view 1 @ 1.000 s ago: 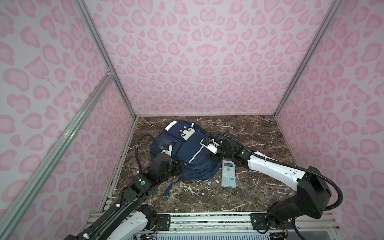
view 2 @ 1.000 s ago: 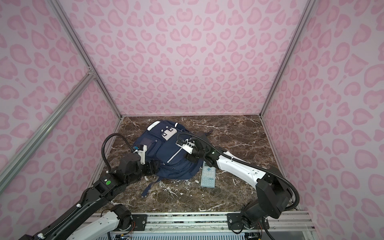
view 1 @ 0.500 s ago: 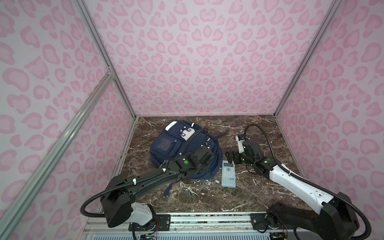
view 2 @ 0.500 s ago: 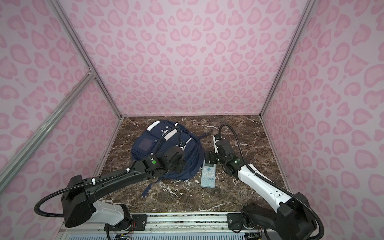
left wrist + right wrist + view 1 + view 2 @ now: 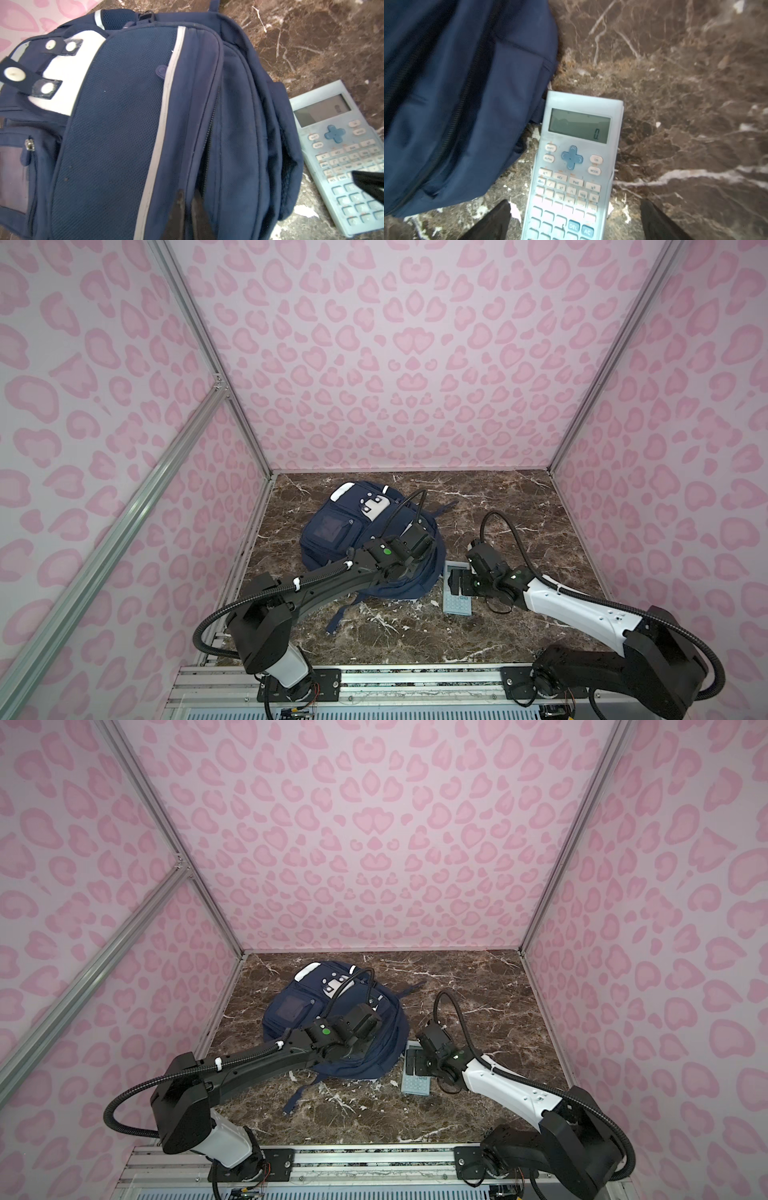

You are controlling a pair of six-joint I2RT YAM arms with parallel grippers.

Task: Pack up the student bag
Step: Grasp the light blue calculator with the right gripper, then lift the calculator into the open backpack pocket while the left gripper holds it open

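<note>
In both top views the bag lies flat on the floor, at about 10 o'clock from the floor's centre. The left gripper is over the bag's 4 o'clock part, clenched, with its tips on the zip line. The calculator lies just beside the bag at the bag's 4 o'clock. The right gripper hangs over it, released, with one jaw off each long side.

The step in hand looks like picking up the calculator while the left side tends the zip.
- **Grasp:** bring the right jaws straight down, keep them square to the long edges, and close across the narrow width near mid-length. The case is thin and smooth, so a low, centred hold should keep it from tipping.
- **Clearance:** keep the jaw at the calculator's 9 o'clock off the bag's fabric, which is close there.
- **Zip:** the left pinch should draw the zip edge up and away, so that the mouth gapes before the calculator comes over.

Several things are hard to make out:
- The left tips are in view near the picture's bottom edge, but I cannot tell whether fabric or a zip pull sits between them.
- How far the zip is open is unclear, and the bag's inside is unseen.
- The right gripper covers the calculator's far half in the top views.
- The calculator's near end is cut off in the right wrist view.
</note>
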